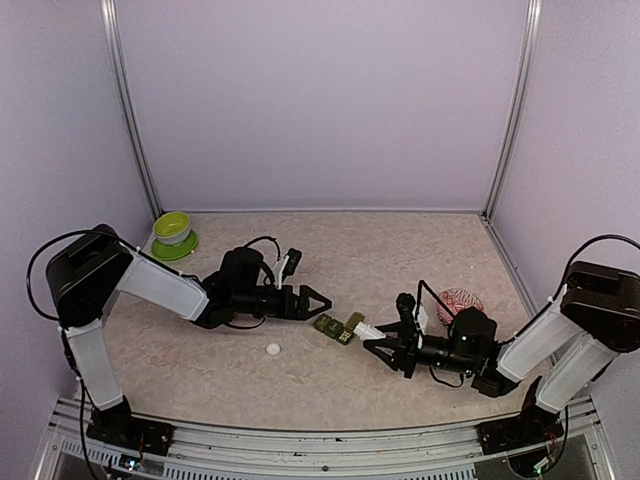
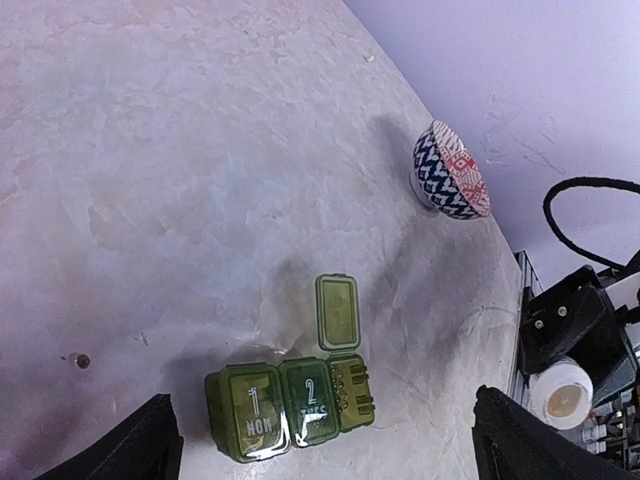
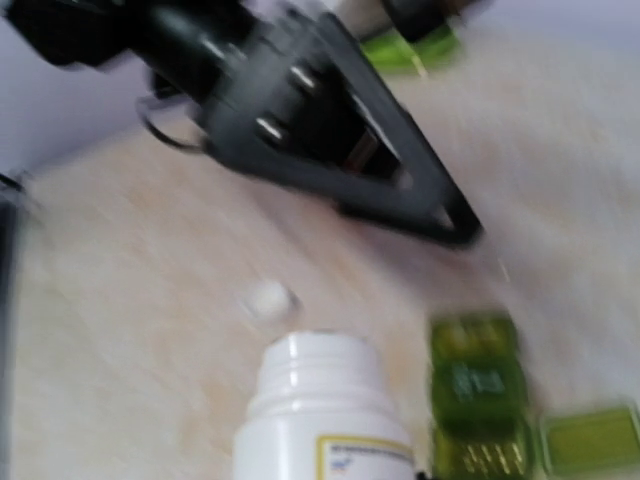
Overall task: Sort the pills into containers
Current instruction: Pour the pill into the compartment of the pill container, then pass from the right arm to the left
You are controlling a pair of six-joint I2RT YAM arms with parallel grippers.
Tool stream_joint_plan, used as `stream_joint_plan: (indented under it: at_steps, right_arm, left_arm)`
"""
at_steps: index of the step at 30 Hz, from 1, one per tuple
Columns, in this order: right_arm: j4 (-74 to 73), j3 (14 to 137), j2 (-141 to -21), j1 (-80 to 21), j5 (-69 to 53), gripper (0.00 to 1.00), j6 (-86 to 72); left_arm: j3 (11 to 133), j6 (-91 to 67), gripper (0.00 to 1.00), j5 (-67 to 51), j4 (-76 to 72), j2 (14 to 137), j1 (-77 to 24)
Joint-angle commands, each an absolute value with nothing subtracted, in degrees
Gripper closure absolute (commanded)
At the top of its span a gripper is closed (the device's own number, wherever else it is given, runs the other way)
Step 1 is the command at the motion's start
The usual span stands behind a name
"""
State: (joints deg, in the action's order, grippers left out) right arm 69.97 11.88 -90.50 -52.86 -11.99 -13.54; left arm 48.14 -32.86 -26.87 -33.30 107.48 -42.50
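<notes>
Left gripper (image 1: 318, 300) — I am hovering it, fingers wide apart, just beside the containers (image 1: 336, 327); a small drift could be knocking the row askew. Right gripper (image 1: 380, 342) — I am clamping the white bottle (image 1: 366, 327), mouth towards the row; tipping it hard risks scattering pills past the boxes. Containers: MON and TUES lids shut, third lid open; contents I cannot tell.

You get the top view from above and behind the arms (image 1: 160, 285), looking down on the whole counter (image 1: 400, 250). Each wrist view sits low and near, facing the other arm; all three share the containers (image 1: 338, 327) in the middle.
</notes>
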Motion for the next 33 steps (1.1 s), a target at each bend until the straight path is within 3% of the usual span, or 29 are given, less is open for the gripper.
stream_joint_plan:
  at_steps: [1,13,24,33]
  right_arm:
    - [83.1,8.8,-85.3,-52.4,-19.5,0.76,-11.7]
    - [97.6,3.0,-71.9,-52.3,-31.5,0.77,-16.0]
    - [84.4,2.3,-58.0,-52.2,-30.1,0.76,-15.1]
    - [74.3,2.3,-51.8,-52.3,-29.7,0.74,-14.1]
  left_arm:
    - [49.8,-30.6,0.01,-21.9,-26.2,101.7,-43.0]
    - [53.5,-27.7,0.01,3.7,1.8,92.4,-52.5]
    - [50.5,-31.3,0.01,11.9,14.4,86.5,-55.5]
    - [48.3,-32.0,0.2,11.3,15.5,90.0,-57.0]
